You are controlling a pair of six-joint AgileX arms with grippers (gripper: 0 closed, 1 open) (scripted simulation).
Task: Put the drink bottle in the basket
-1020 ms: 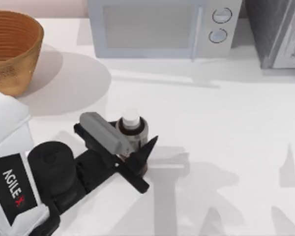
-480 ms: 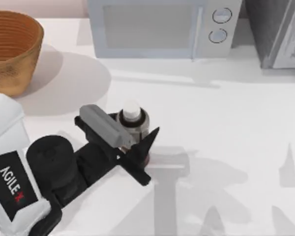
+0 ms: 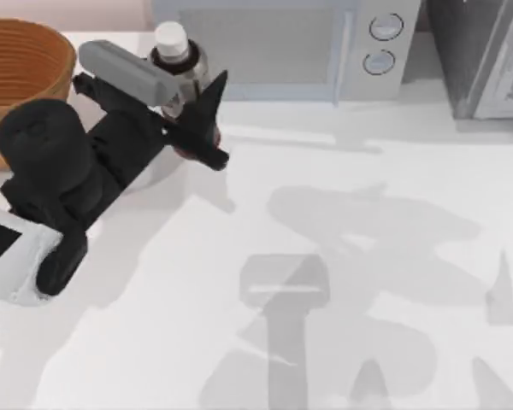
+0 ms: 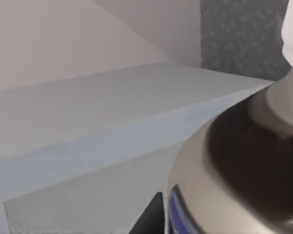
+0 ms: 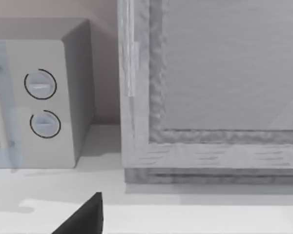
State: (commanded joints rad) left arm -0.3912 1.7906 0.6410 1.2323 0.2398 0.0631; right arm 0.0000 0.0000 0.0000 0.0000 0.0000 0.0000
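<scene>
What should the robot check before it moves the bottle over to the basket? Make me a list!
1. Bottle held: the left gripper is shut on the drink bottle, fingers on both sides. Ok.
2. Bottle lifted: its shadow lies apart on the table, so it looks raised. Ok.
3. Bottle upright: white cap on top in the top view. Ok.
4. Bottle over the basket: it is beside the rim, toward the microwave. Not ok yet.
5. Basket has room: its visible ribbed inside looks free, but the arm hides part. Cannot tell.
6. Right gripper out of the way: a dark tip shows near the microwave's dials. Cannot tell.
</scene>
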